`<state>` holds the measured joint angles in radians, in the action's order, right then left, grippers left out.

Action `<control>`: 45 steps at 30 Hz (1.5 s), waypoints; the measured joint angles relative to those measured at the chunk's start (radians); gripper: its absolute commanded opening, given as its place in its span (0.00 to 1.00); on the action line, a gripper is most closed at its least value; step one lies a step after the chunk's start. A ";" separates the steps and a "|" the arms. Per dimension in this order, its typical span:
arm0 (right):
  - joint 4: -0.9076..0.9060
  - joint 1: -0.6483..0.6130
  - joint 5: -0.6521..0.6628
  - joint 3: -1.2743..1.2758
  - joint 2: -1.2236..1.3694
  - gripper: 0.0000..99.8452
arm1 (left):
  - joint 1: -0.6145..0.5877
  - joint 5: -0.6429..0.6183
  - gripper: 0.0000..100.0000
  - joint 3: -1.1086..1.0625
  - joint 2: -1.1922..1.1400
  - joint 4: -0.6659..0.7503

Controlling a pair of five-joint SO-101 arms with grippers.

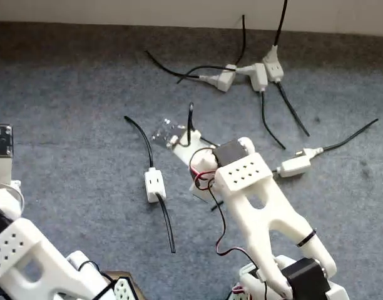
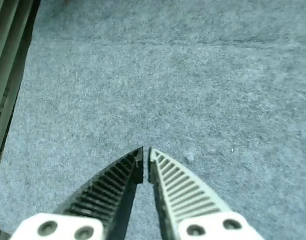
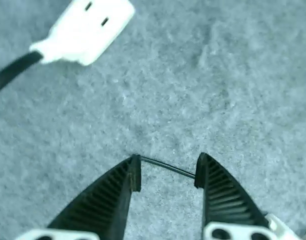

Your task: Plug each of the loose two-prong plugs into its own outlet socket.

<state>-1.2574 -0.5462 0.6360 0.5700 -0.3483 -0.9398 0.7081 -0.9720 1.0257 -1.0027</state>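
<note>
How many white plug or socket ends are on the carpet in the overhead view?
5 white cord ends: three clustered at the far edge, one left of centre, one at the right. The arm may hide others.

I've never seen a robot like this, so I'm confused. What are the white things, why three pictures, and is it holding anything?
They are two robot arms, left arm and right arm, ending in pincers. One picture looks down over the grey carpet; the others come from cameras on the wrists. White plugs and sockets on black cords lie there, like this connector and a cluster farther back. The left gripper is shut on nothing. The right gripper is open; a thin black wire crosses between its tips, a two-slot socket beyond.
</note>
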 measured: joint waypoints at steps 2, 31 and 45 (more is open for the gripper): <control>0.000 0.000 0.112 0.043 0.000 0.18 | -0.008 0.000 0.00 -0.123 0.094 0.044; 0.241 -0.353 0.189 0.109 0.000 0.18 | 0.035 0.000 0.01 -0.709 0.773 -0.241; 0.354 -0.382 0.187 0.109 0.000 0.14 | 0.035 0.000 0.01 -0.709 0.770 -0.288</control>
<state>-0.9030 -0.9283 0.8232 0.6790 -0.3483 -0.9045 0.7081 -1.6809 1.7960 -1.2912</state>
